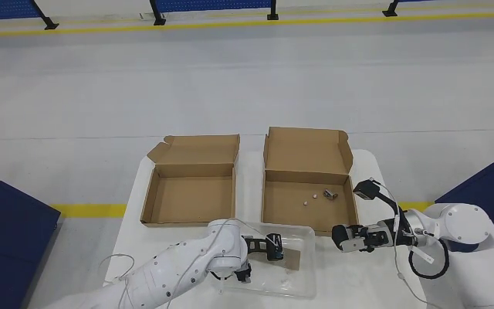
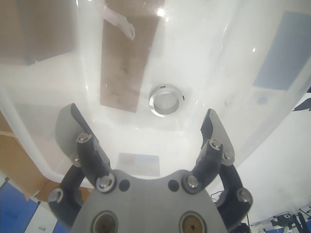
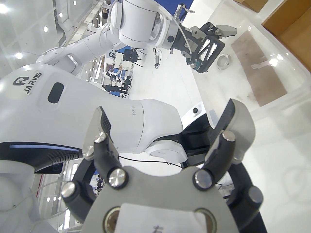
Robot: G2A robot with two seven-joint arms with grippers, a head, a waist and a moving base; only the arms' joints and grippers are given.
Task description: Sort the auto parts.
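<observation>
Ring (image 2: 164, 100) lies in the bin (image 2: 187, 49). Left claw (image 2: 141, 110) hangs spread just above it; right claw (image 3: 166, 107) spread beside the bin

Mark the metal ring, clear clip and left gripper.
metal ring (image 2: 151, 103), left wrist view, on the rim.
clear clip (image 2: 117, 20), left wrist view, mid-body.
left gripper (image 2: 141, 109), left wrist view, between fingertips.

Shiny metal ring (image 2: 164, 100); glossy clear plastic bin (image 2: 255, 127); matt cardboard boxes (image 1: 309, 202).
</observation>
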